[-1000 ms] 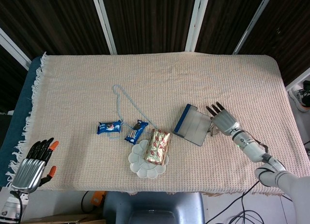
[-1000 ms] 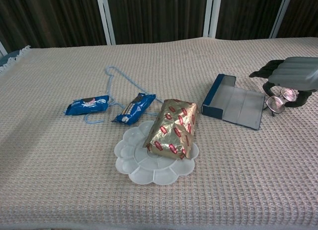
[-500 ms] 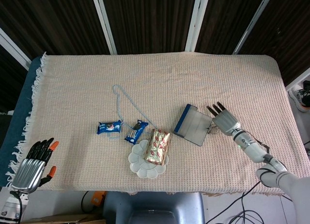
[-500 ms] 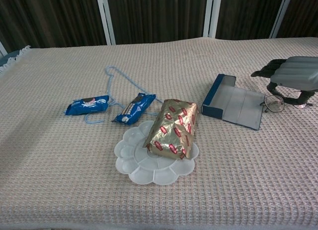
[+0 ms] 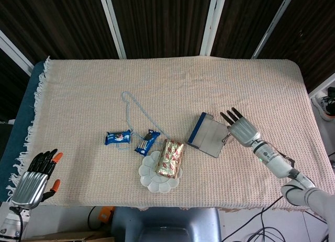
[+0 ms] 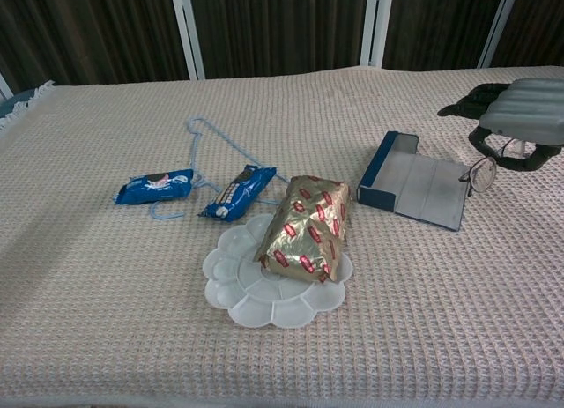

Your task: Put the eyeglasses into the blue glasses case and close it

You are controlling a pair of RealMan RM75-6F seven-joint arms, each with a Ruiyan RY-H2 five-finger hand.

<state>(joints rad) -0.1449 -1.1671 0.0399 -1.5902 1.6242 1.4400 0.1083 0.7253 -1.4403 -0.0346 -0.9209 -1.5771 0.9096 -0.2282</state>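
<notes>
Right hand (image 6: 520,122) at the desk's (image 5: 172,85) right side, palm down, fingers (image 5: 231,115) reaching out flat — thumb curled under, grasping the eyeglasses (image 6: 483,168). Glasses hang below the palm, lifted off the cloth, one lens just past the near edge of the blue glasses case (image 6: 414,181). Case lies open and flat, just beside those fingertips on their inner side.

Left hand (image 5: 35,179) well apart at the desk's near left corner — fingers released, slightly spread, nothing in them.

Farther from the right fingers, beyond the case: gold snack pack (image 6: 307,225) on a white scalloped plate (image 6: 242,298).
</notes>
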